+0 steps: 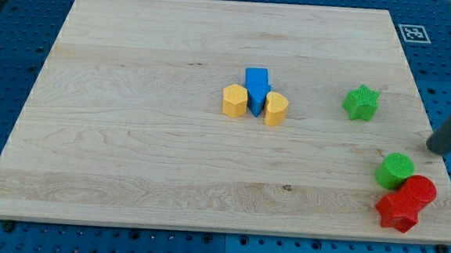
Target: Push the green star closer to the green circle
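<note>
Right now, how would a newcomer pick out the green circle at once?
Go to the wooden board's bottom right corner, where three blocks cluster. The green circle is the upper left one, touching the red circle above the red star: the cluster's only green block, round, unlike the green star.

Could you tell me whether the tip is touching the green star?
No, my tip sits apart from the green star, toward the view's right.

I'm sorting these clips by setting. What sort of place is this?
Most likely a robotics lab bench: a wooden board on a blue perforated table, a printed marker tag at its corner, and small coloured blocks such as the green star.
</note>
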